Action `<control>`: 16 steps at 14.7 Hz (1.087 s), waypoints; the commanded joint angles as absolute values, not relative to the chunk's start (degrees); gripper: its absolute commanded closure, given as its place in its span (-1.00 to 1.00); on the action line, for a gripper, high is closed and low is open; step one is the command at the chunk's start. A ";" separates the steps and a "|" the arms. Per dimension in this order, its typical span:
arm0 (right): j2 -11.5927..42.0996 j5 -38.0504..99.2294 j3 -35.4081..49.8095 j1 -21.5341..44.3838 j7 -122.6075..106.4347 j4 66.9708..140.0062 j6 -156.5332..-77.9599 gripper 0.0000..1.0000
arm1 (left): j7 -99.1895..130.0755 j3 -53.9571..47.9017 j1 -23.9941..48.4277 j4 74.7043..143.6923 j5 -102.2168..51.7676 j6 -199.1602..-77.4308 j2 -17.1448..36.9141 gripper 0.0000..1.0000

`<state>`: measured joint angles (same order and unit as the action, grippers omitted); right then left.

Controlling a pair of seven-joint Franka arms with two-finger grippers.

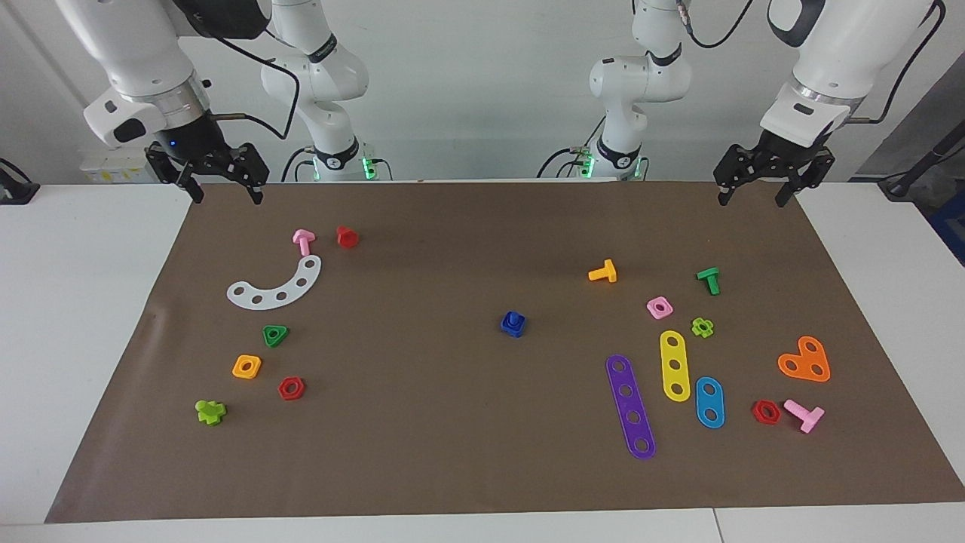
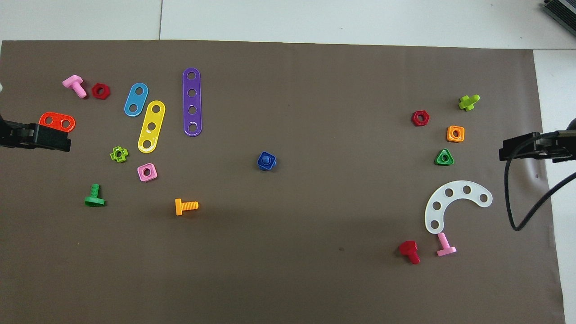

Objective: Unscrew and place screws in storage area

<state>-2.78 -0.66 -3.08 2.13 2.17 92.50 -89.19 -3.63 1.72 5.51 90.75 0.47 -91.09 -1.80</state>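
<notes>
The dark-blue bolt (image 1: 513, 323) stands mid-mat, its shaft up through a dark-blue square nut (image 2: 266, 161), well apart from both groups of parts. Toward the right arm's end, the storage area (image 1: 260, 313) lies among the white curved strip (image 1: 276, 285), green triangular nut (image 1: 275, 335), orange square nut (image 1: 246, 366) and red hex nut (image 1: 291, 388). The left gripper (image 1: 754, 197) and right gripper (image 1: 224, 197) hang with fingers spread, holding nothing, high over the mat's left and right ends.

Robotics lab: bench-mounted arms (image 1: 641, 83), paper mat (image 1: 467, 467)
</notes>
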 commanded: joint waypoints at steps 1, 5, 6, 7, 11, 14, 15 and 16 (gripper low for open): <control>-3.96 -0.18 -2.90 2.02 3.08 93.60 -88.86 -1.00 | -4.22 1.93 5.27 92.29 -0.35 -91.14 -3.34 -1.00; -3.96 -0.18 -2.90 2.02 3.08 93.52 -88.86 -1.00 | -3.95 1.67 5.36 92.29 -0.35 -90.62 -3.34 -1.00; -3.96 -0.18 -2.90 2.02 3.08 93.60 -88.86 -1.00 | -3.87 1.76 5.36 92.29 -0.35 -90.53 -3.34 -1.00; -3.96 -0.18 -2.90 2.02 3.08 93.60 -88.86 -1.00 | -3.87 1.76 5.36 92.29 -0.35 -90.61 -3.34 -1.00; -3.96 -0.18 -2.90 2.02 3.08 93.60 -88.86 -1.00 | -3.69 1.06 5.80 92.72 -0.35 -93.95 -3.25 -1.00; -3.96 -0.18 -2.90 2.02 3.08 93.60 -88.86 -1.00 | -3.69 0.53 6.15 92.90 -0.35 -94.22 -3.16 -1.00; -3.96 -0.18 -2.90 2.02 3.08 93.60 -88.86 -1.00 | -3.60 -0.60 6.15 92.99 -0.35 -94.57 -3.16 -1.00; -3.96 -0.18 -2.90 2.02 3.08 93.60 -88.86 -1.00 | -3.43 -1.05 6.24 93.34 -0.35 -94.66 -3.16 -1.00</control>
<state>-2.78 -0.66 -3.08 2.13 2.17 92.50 -89.19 -3.63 -0.29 5.66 91.08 0.40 -92.84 -1.80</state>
